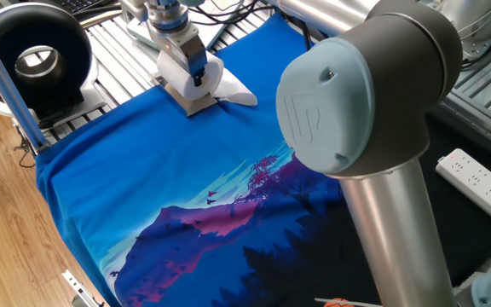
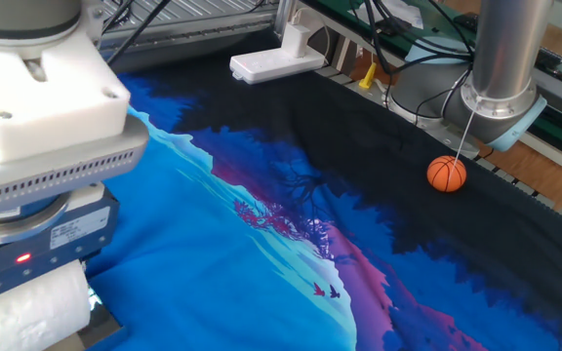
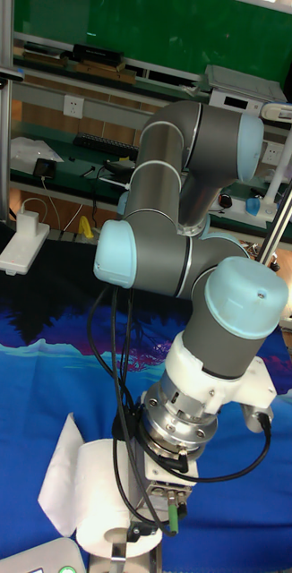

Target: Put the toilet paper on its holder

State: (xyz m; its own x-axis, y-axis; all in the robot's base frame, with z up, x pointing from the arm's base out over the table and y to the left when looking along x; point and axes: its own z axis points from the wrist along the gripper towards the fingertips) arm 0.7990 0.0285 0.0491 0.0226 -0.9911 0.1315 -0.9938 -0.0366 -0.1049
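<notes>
Blue printed cloth covers the table. Gripper is down at the toilet paper; jaw opening cannot be told. Holder unseen, so next: confirm grasp, then lift.

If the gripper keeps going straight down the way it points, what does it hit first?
Likely the toilet paper itself: the gripper points down and sits right at the roll, over the blue cloth. Whether it already grips the roll, or where the holder lies, is hidden.

A blue cloth printed with mountains and dark trees covers the table. On it lie a small basketball at 3 o'clock and a white power strip at 12 o'clock.
</notes>
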